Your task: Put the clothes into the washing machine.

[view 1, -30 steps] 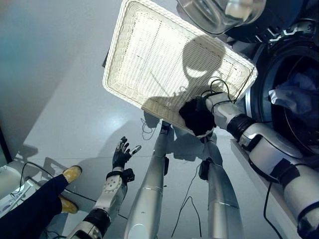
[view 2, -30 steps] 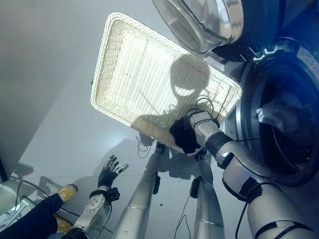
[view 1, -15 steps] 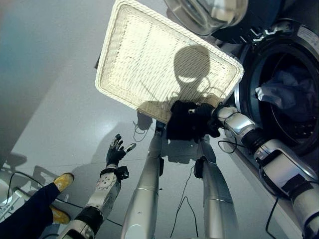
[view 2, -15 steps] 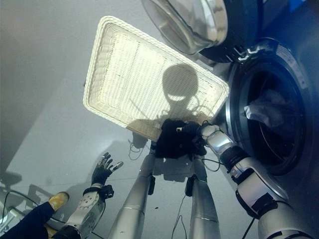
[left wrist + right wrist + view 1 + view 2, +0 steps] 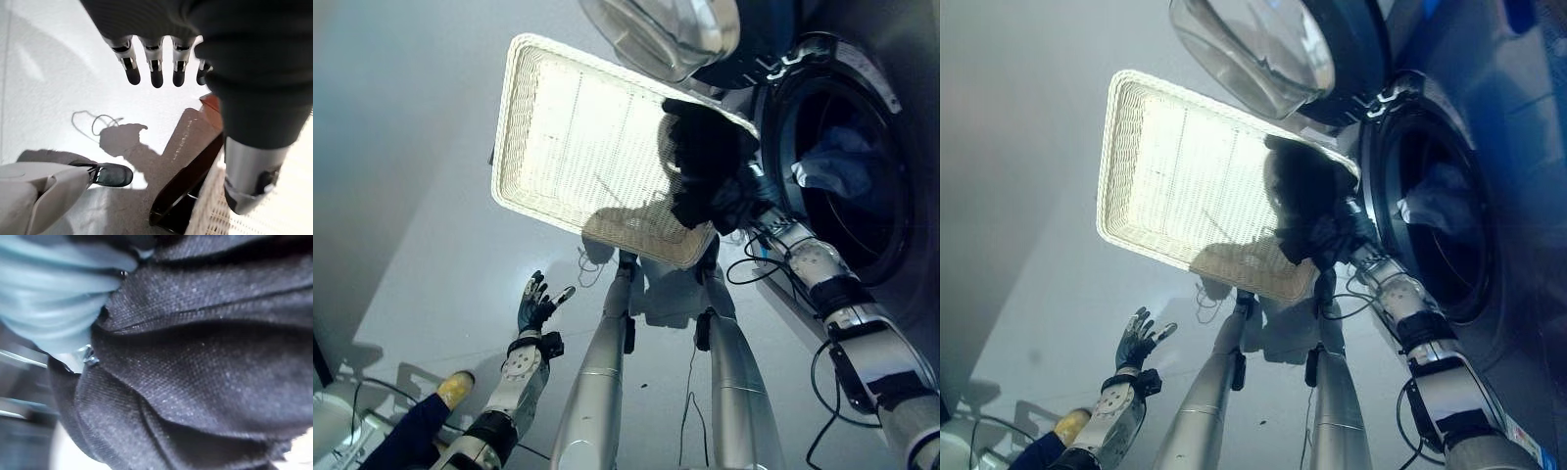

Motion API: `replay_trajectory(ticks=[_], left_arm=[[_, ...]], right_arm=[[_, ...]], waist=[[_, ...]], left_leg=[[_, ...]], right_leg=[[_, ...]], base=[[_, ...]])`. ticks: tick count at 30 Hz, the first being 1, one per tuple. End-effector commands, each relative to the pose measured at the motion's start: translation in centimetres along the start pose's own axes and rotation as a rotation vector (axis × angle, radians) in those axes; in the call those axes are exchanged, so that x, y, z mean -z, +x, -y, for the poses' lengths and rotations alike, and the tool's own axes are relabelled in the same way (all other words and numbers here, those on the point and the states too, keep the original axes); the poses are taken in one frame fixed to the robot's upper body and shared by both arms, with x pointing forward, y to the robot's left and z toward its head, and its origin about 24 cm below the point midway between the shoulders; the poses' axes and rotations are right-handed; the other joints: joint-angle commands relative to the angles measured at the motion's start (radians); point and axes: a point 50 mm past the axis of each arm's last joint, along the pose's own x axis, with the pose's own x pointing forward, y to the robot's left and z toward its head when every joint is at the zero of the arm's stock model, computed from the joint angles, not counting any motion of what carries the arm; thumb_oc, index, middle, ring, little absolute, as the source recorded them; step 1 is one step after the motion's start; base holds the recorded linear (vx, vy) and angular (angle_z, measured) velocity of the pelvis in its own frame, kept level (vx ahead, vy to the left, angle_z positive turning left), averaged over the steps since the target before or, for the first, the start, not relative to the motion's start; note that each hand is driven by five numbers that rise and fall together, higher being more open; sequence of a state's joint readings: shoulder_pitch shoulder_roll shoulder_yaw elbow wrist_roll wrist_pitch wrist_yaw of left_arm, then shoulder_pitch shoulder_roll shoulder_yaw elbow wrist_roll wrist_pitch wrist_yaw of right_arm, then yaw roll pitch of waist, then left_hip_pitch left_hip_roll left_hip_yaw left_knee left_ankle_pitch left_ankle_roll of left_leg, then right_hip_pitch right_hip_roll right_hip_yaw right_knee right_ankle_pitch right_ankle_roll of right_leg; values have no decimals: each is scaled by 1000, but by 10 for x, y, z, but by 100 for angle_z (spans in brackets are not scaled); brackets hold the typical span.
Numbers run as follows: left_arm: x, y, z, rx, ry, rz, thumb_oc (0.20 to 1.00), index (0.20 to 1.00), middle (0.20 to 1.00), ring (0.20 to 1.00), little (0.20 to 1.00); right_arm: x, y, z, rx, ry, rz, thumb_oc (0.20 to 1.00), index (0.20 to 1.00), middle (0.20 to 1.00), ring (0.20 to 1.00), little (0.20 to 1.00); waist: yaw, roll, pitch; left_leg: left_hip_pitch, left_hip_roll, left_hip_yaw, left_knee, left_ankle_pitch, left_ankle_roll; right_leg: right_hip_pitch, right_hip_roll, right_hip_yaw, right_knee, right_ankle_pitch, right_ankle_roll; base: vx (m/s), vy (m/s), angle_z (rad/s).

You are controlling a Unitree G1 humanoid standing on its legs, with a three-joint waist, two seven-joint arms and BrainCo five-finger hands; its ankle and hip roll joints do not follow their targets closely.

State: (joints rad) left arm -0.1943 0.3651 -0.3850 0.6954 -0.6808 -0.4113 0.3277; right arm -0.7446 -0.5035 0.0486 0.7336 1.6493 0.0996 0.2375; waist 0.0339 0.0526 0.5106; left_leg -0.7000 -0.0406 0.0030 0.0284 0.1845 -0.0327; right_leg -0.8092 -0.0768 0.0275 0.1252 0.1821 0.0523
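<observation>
Holding dark garment (image 5: 700,157), right hand (image 5: 744,201), beside washer opening (image 5: 842,186)

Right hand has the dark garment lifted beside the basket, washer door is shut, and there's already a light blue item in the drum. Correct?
Not quite: the washer door is open, swung up above the drum, as the right eye view shows. The right hand does hold the dark garment beside the basket, with a light blue item inside.

You can't read the right hand (image 5: 741,204): its fingers are buried in the bunched black woven garment (image 5: 703,157) it carries. That cloth hides part of the right end of the white wicker basket (image 5: 570,147). The round glass washer door (image 5: 1258,49) is cut by the top edge. The pale blue cloth (image 5: 839,168) inside the dark drum stays indistinct.
</observation>
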Motion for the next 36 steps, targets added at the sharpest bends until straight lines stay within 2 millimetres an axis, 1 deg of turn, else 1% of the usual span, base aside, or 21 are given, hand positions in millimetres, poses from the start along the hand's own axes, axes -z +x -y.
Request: replay_trajectory(ticks=[1, 2, 3, 5, 6, 7, 8, 10, 14, 17, 18, 19, 20, 21, 25, 26, 28, 29, 31, 33, 36], left_arm=[[10, -11, -11, -74, -36, -1, 1000, 1000, 1000, 1000, 1000], [10, -11, -11, -74, -36, -1, 1000, 1000, 1000, 1000, 1000], [14, -13, -14, -87, -33, -11, 1000, 1000, 1000, 1000, 1000], [12, -11, -13, -85, -34, -5, 1000, 1000, 1000, 1000, 1000], [12, -11, -13, -84, -22, -13, 1000, 1000, 1000, 1000, 1000], [9, -8, -11, -79, -16, -11, 1000, 1000, 1000, 1000, 1000], [8, -7, -11, -76, -15, -10, 1000, 1000, 1000, 1000, 1000], [2, -2, -7, -55, 1, -15, 1000, 1000, 1000, 1000, 1000], [1, 0, -5, -26, 19, -36, 1000, 1000, 1000, 1000, 1000], [2, -2, -4, 3, 21, -57, 1000, 1000, 1000, 1000, 1000], [3, -3, -2, 16, 23, -64, 1000, 1000, 1000, 1000, 1000], [3, -3, -2, 19, 25, -65, 1000, 1000, 1000, 1000, 1000], [4, -3, -2, 28, 32, -67, 1000, 1000, 1000, 1000, 1000], [6, -5, 0, 49, 36, -80, 1000, 1000, 1000, 1000, 1000], [12, -7, 10, 69, 38, -102, 1000, 1000, 1000, 1000, 1000], [12, -8, 11, 70, 37, -103, 1000, 1000, 1000, 1000, 1000], [15, -9, 19, 77, 33, -106, 1000, 1000, 1000, 1000, 1000], [16, -9, 20, 77, 33, -106, 1000, 1000, 1000, 1000, 1000], [15, -8, 22, 79, 26, -97, 1000, 1000, 1000, 1000, 1000], [17, -9, 19, 71, 13, -96, 1000, 1000, 1000, 1000, 1000], [20, -10, 17, 63, 13, -96, 1000, 1000, 1000, 1000, 1000]], right_arm=[[-76, -9, -24, -29, 180, 413, 200, 200, 200, 200, 200], [-76, -9, -24, -29, 180, 413, 200, 200, 200, 200, 200], [-121, -32, -19, 73, 317, 755, 200, 200, 200, 200, 200], [-121, -31, -21, 70, 319, 760, 200, 200, 200, 200, 200], [-149, -52, -22, 128, 427, 1023, 200, 200, 200, 200, 200], [-165, -67, -26, 152, 493, 1200, 200, 200, 200, 200, 200], [-172, -74, -29, 159, 522, 1272, 200, 200, 200, 200, 200], [-198, -109, -37, 221, 662, 1598, 200, 200, 200, 200, 200], [-223, -128, -55, 260, 777, 1749, 200, 200, 200, 200, 200], [-232, -125, -67, 241, 772, 1688, 200, 200, 200, 200, 200], [-231, -116, -74, 203, 766, 1629, 570, 570, 570, 570, 570], [-230, -113, -75, 189, 758, 1603, 809, 809, 809, 809, 809], [-228, -107, -77, 176, 744, 1563, 1000, 1000, 1000, 1000, 1000], [-211, -84, -80, 160, 737, 1413, 1000, 1000, 1000, 1000, 1000], [-169, -49, -74, 179, 747, 1224, 1000, 1000, 1000, 1000, 1000], [-164, -44, -72, 190, 737, 1194, 1000, 1000, 1000, 1000, 1000], [-135, -17, -62, 239, 653, 959, 1000, 1000, 1000, 1000, 1000], [-119, -2, -51, 293, 567, 748, 1000, 1000, 1000, 1000, 1000], [-96, 16, -45, 312, 445, 487, 1000, 1000, 1000, 1000, 1000], [-94, 16, -36, 314, 389, 436, 1000, 1000, 1000, 1000, 1000], [-97, 5, -13, 292, 369, 493, 1000, 1000, 1000, 1000, 1000]], waist=[[-54, 40, 9], [-54, 40, 9], [-68, 38, 9], [-67, 35, 9], [-75, 39, 9], [-76, 39, 9], [-78, 39, 9], [-75, 48, 9], [-64, 69, 9], [-50, 87, 9], [-45, 93, 9], [-46, 95, 9], [-42, 97, 9], [-30, 106, 9], [-17, 118, 9], [-16, 119, 9], [-10, 122, 9], [-8, 121, 9], [-2, 121, 9], [-4, 119, 9], [1, 112, 9]], left_leg=[[-2, -59, -9, 75, -47, 7], [-2, -59, -9, 75, -47, 7], [29, -56, -2, 92, -80, 10], [16, -59, 0, 92, -68, 10], [42, -56, 1, 105, -96, 11], [41, -57, 2, 109, -95, 12], [35, -59, 3, 112, -87, 12], [34, -57, 0, 124, -90, 14], [38, -53, -4, 110, -69, 11], [48, -55, -12, 97, -57, 6], [51, -57, -16, 94, -55, 6], [51, -57, -17, 93, -54, 6], [52, -58, -18, 93, -54, 5], [53, -63, -20, 95, -52, 5], [55, -67, -26, 90, -48, 8], [55, -67, -26, 89, -47, 8], [50, -66, -26, 80, -38, 7], [55, -66, -25, 78, -45, 7], [43, -62, -16, 69, -23, 4], [36, -53, -10, 60, -17, 1], [40, -48, -8, 30, -3, 3]], right_leg=[[25, 37, -44, -38, 61, 17], [25, 37, -44, -38, 61, 17], [53, 48, -24, -24, 41, 16], [41, 45, -23, -26, 53, 16], [69, 51, -14, -16, 30, 14], [70, 51, -8, -11, 31, 14], [67, 49, -7, -9, 37, 13], [73, 48, -4, 13, 20, 11], [86, 54, -14, 40, -8, 3], [97, 47, -32, 50, -21, -1], [99, 42, -38, 50, -22, 0], [99, 41, -40, 50, -22, 0], [101, 38, -43, 49, -24, -1], [104, 33, -57, 52, -29, -4], [108, 31, -73, 55, -38, -10], [108, 31, -74, 55, -38, -10], [105, 34, -82, 57, -41, -14], [109, 35, -84, 62, -52, -15], [100, 36, -94, 57, -41, -18], [95, 38, -101, 60, -42, -16], [104, 44, -111, 56, -42, -14]], base=[[-14, 38, -26], [-8, 14, -38], [-8, 9, -33], [3, -8, -20], [27, -46, -4], [6, -55, -1], [-34, -58, -4], [0, -58, -8], [23, -45, -6], [45, -70, -1], [31, -48, 3], [27, -28, 5], [48, -37, 4], [48, -38, 2], [37, -10, 2], [17, 4, 4], [22, 13, 13], [18, 5, 16], [-30, 23, 9], [-27, 33, 7], [-18, -29, 12]])
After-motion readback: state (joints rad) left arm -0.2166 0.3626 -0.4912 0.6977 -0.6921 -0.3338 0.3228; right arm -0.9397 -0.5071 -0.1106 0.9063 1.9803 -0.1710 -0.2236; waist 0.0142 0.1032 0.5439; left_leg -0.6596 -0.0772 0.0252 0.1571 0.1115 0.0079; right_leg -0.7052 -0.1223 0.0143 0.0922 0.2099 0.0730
